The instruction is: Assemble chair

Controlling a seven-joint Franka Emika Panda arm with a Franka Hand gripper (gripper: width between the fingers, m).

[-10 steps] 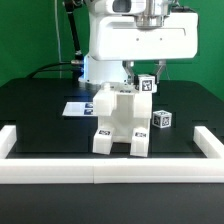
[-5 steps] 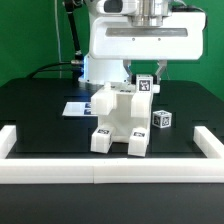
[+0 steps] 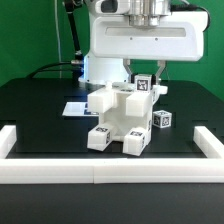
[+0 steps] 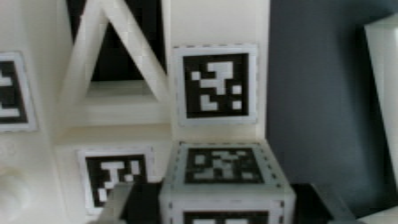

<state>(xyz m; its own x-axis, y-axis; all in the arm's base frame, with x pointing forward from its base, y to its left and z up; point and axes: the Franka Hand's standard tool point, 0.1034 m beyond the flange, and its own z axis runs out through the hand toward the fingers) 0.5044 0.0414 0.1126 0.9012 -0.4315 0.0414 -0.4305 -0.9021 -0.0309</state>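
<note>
The partly joined chair [image 3: 120,118], chunky white blocks with black-and-white tags, stands on the black table in the middle of the exterior view. My gripper [image 3: 146,78] comes down from above and is shut on a tagged white chair part [image 3: 146,86] at the chair's upper right. In the wrist view this part [image 4: 224,175] sits between my dark fingers [image 4: 150,205], pressed against the chair's white body [image 4: 125,110], and my gripper [image 4: 224,208] is closed around it. A small loose tagged part [image 3: 162,119] lies just right of the chair.
The marker board [image 3: 72,107] lies flat behind the chair on the exterior view's left. The long white border rail [image 3: 110,172] runs along the front, with ends running back along the table at both sides [image 3: 12,138]. The robot's white base [image 3: 130,45] stands right behind the chair.
The chair has turned a little on the table, its lower front end swinging toward the exterior view's left. My gripper stays shut on the tagged part at the same spot.
</note>
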